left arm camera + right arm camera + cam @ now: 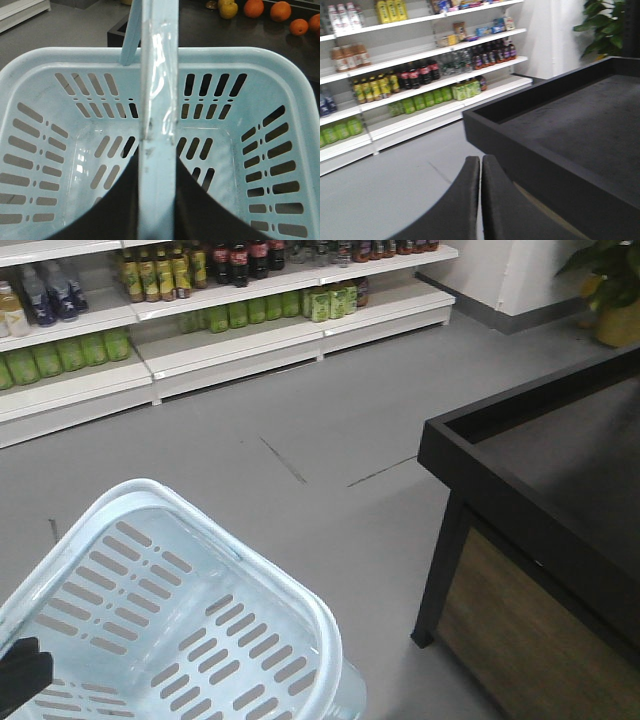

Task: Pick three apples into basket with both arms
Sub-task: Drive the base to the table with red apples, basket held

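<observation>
The pale blue basket [300, 590] hangs at the lower left of the front view, above the grey floor. In the left wrist view I look down into the basket [250, 55], which has nothing in it. Its loop handle [159, 100] runs up the middle of that view. My left gripper [157, 156] is shut on the handle, with a black finger pressed against each side. My right gripper [480, 160] is shut with nothing between its fingers, in the air beside the black table's corner. Some yellow-green fruit lies beyond the basket; I cannot tell what it is, or whether it is the apples.
A black display table [540, 470] with a raised rim stands to the right, also seen in the right wrist view [560, 115]. Several oranges [280, 10] lie on it beyond the basket. White shelves of bottles [200, 300] line the back wall. A potted plant [610, 290] stands at the far right.
</observation>
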`<state>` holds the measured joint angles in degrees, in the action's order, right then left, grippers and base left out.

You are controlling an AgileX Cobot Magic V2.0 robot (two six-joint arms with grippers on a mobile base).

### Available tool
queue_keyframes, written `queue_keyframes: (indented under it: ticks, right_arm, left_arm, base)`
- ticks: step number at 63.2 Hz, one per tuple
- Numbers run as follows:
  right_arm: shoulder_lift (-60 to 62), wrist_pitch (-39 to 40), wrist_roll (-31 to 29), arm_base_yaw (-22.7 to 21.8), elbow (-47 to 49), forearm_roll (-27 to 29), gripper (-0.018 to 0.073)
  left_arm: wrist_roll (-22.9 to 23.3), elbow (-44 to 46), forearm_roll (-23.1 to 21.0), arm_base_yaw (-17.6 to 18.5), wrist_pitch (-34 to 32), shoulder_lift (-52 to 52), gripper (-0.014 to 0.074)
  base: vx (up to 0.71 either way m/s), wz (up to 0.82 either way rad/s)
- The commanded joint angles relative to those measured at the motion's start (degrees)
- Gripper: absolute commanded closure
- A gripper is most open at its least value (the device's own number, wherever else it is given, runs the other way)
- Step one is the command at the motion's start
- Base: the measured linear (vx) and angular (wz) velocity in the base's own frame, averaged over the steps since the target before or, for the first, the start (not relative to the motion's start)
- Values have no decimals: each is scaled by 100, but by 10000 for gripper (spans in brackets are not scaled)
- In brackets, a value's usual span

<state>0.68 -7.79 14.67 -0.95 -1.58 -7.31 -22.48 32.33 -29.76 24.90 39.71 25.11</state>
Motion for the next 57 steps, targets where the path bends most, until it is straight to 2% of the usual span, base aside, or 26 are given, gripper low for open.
queue_keyframes:
  ticks: [1, 57]
  right_arm:
    - [77, 425, -29, -21, -84, -12, 564]
    - [77, 425, -29, -21, -84, -12, 564]
  left_arm:
    - [35, 171, -242, 8, -550, 11, 603]
    - [35, 171, -242, 8, -550, 11, 603]
  base:
    - [9, -42]
    - [5, -41]
